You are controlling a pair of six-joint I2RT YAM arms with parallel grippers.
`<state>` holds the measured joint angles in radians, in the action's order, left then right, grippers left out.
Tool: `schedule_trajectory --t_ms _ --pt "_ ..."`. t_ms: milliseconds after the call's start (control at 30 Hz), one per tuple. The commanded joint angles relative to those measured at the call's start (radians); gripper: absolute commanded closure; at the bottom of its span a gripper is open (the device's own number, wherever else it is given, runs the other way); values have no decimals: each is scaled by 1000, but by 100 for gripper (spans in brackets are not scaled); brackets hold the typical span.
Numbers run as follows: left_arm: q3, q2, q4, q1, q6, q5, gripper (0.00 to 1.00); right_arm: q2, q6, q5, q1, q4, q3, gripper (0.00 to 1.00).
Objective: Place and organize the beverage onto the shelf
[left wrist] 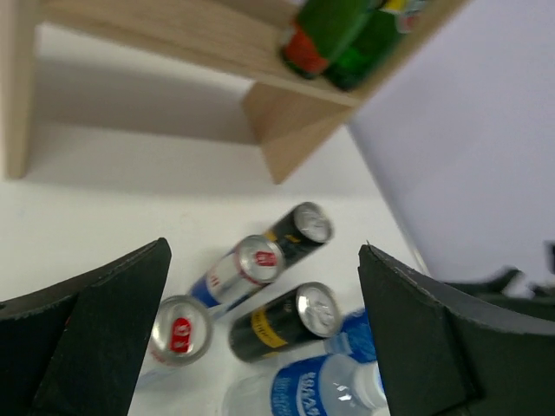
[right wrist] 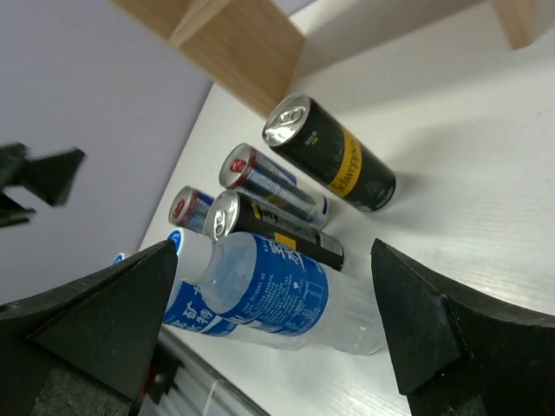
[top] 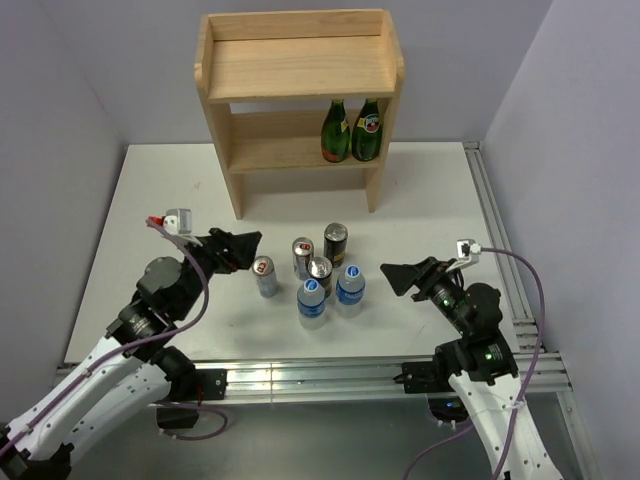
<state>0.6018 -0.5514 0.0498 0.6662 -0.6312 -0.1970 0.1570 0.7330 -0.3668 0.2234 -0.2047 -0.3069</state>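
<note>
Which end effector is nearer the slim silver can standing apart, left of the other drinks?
Left. The left end effector is open just left of the slim silver can; the right end effector, also open, sits across the cluster, beyond the clear blue-capped water bottles.

Robot lab bench, white table (top: 150, 200), plain lilac walls (top: 60, 80), aluminium frame rails (top: 300, 376)

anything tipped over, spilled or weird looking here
Nothing stands out: the six drinks stand upright, clustered on the table before the shelf; the two green bottles stand upright on its lower tier. No spill.
</note>
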Motion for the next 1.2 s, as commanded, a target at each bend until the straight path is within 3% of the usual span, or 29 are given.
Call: schedule_trajectory --t_ms 0,100,133,200,233,333,400,500,600,767,933,1067,1167 --pt "-33 -53 108 71 -47 -333 4 -79 -17 207 51 -114 -29 0" --pt "-51 -100 71 203 -56 -462 4 -41 -44 262 76 -148 -35 0" --pt "-39 -119 70 298 -62 -549 2 -10 -61 285 83 -182 -49 0" --pt "-1 -217 126 398 -96 -642 1 134 -50 327 116 -208 -90 0" --pt "53 -257 159 489 -120 -753 1 185 -41 360 138 -225 -112 0" --pt "148 -390 271 622 -194 -834 1 301 20 729 365 -309 -217 0" --pt "179 -436 297 647 -215 -852 1 357 80 970 567 -352 -287 0" --pt "205 -429 283 677 -188 -871 1 450 176 1133 704 -439 -369 0" --pt "220 -391 282 691 -167 -871 1 498 331 1372 931 -551 -391 0" --pt "220 -335 326 705 -189 -846 1 567 426 1359 1050 -503 -314 0" --pt "184 -327 326 817 -257 -800 1 639 617 1408 1218 -536 -262 0" --pt "185 -419 433 1045 -477 -896 1 653 649 1405 1234 -538 -242 0" --pt "222 -563 545 1128 -637 -912 1 632 671 1413 1237 -539 -228 0"
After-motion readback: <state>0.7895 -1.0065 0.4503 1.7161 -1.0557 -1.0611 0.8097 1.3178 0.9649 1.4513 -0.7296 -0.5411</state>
